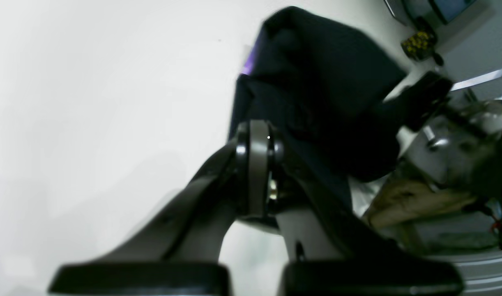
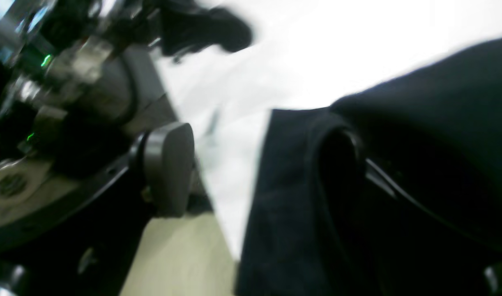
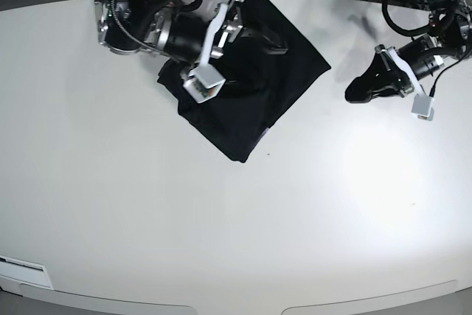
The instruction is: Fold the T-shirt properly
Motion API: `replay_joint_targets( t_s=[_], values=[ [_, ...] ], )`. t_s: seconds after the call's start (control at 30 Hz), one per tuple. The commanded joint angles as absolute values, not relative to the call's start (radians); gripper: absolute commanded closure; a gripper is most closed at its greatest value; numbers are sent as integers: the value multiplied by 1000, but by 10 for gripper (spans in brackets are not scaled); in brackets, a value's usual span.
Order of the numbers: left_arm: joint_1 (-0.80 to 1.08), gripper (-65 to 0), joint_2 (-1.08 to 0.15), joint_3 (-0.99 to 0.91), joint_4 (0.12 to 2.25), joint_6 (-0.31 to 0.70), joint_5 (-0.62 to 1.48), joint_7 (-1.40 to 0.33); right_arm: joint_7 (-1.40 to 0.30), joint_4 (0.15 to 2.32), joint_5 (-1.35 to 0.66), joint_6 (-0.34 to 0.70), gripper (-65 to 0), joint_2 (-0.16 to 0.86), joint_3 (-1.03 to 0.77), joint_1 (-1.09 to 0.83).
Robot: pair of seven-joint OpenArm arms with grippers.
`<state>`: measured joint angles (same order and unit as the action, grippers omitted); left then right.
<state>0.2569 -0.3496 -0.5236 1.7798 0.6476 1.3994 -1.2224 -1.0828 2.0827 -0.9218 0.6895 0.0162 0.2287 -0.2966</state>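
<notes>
base view: the t-shirt [image 3: 273,71] lies as a compact, roughly diamond-shaped black bundle on the white table [image 3: 221,219], toward the far edge and left of centre. a thin purple trace shows at its lower right edge. the right gripper [image 3: 254,31] sits over the upper left part of the fabric, its arm reaching in from the far left corner, with a white wrist camera block [image 3: 200,82] hanging over the cloth. the left gripper [image 3: 359,91] hangs well apart from the shirt, on the right side of the view, above bare table.

right wrist view (blurred): one grey finger pad [image 2: 169,168] stands clear to the left, over table and a tan strip of floor, while the other finger is lost in black cloth [image 2: 419,156]. the gap between them is wide; the fabric drapes around the right-hand finger only, and nothing is pinched between the two.

left wrist view (blurred): the left gripper's [image 1: 257,164] two fingers meet at the tips with no visible gap and nothing between them. the folded shirt [image 1: 325,98] lies beyond, farther across the table, a purple flash at its left edge. the other arm [image 1: 448,135] rises at the right behind it.
</notes>
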Motion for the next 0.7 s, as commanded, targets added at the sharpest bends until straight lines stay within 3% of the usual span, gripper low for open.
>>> replay_joint_targets(
  t_s=[0.0, 0.3, 0.47, 0.67],
  values=[
    [252, 0, -361, -521, 1796, 663, 1427, -1201, -1057, 2091, -950, 698, -480, 11, 266, -272],
    [252, 0, -360, -394, 1796, 698, 1427, -1200, -1263, 2093, -1156, 698, -480, 11, 533, -159],
    [252, 0, -360, -380, 1796, 698, 1423, -1187, -1201, 2094, -1130, 698, -480, 11, 562, -131],
    [252, 0, -360, -380, 1796, 698, 1404, -1174, -1087, 2094, -960, 698, -480, 11, 556, -116]
  ],
)
